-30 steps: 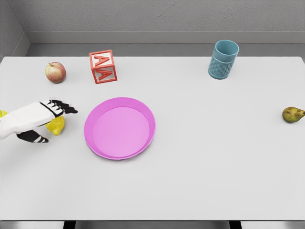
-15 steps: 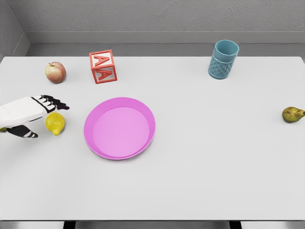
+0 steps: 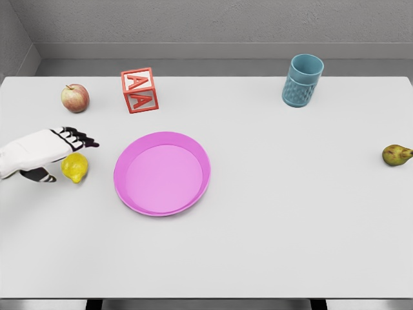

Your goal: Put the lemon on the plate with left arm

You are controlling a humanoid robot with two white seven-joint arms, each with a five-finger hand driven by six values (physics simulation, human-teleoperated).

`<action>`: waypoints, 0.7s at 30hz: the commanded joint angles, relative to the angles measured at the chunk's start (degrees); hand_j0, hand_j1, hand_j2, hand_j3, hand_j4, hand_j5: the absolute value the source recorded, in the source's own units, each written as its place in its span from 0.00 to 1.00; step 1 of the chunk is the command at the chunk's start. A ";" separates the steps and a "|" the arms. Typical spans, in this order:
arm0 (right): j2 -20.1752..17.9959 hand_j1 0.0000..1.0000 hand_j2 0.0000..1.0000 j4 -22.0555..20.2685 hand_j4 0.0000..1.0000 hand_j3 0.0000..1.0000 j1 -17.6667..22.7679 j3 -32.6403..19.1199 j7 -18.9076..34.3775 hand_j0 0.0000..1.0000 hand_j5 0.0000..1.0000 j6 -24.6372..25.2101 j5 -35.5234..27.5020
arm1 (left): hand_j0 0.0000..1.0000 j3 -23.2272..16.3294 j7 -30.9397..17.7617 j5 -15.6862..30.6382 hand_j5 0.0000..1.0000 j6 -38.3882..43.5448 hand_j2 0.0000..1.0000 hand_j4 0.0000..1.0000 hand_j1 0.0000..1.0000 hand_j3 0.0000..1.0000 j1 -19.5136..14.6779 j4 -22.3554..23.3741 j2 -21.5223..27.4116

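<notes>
Handling: the lemon (image 3: pixel 75 167) was judged light, firm and rounded, liable to roll; best grasped across its middle, fingers opposing thumb.
Appearance: small, bright yellow, nub at one end.
Location: on the white table (image 3: pixel 290 213), just left of the pink plate (image 3: pixel 162 173), not on it.
Left hand (image 3: pixel 50 152): fingers spread over the lemon, thumb beside it, holding nothing.

Stood on a broad white table (image 3: pixel 271 245), evenly lit, with only soft shadows. Was backed by a grey textured wall (image 3: pixel 213 19) with a paler ledge along its foot. Met a second grey wall at the far left corner.
</notes>
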 commanded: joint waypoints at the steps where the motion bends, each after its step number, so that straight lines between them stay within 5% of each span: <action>1: 0.00 1.00 1.00 0.00 1.00 1.00 0.00 -0.01 0.00 1.00 1.00 0.00 -0.08 | 1.00 -0.06 0.03 -1.14 1.00 0.15 1.00 1.00 1.00 1.00 0.00 0.01 -1.05; 18: 0.00 1.00 1.00 0.00 1.00 1.00 0.00 -0.01 0.00 1.00 1.00 0.00 0.01 | 1.00 -1.99 0.03 -3.95 1.00 0.15 1.00 1.00 1.00 1.00 -0.35 2.21 -1.05; 21: 0.00 1.00 1.00 0.00 1.00 1.00 0.00 -0.01 0.00 1.00 1.00 0.00 -0.08 | 0.90 -1.99 0.03 -4.39 0.90 0.15 0.90 0.90 0.90 0.90 -0.35 2.21 -1.05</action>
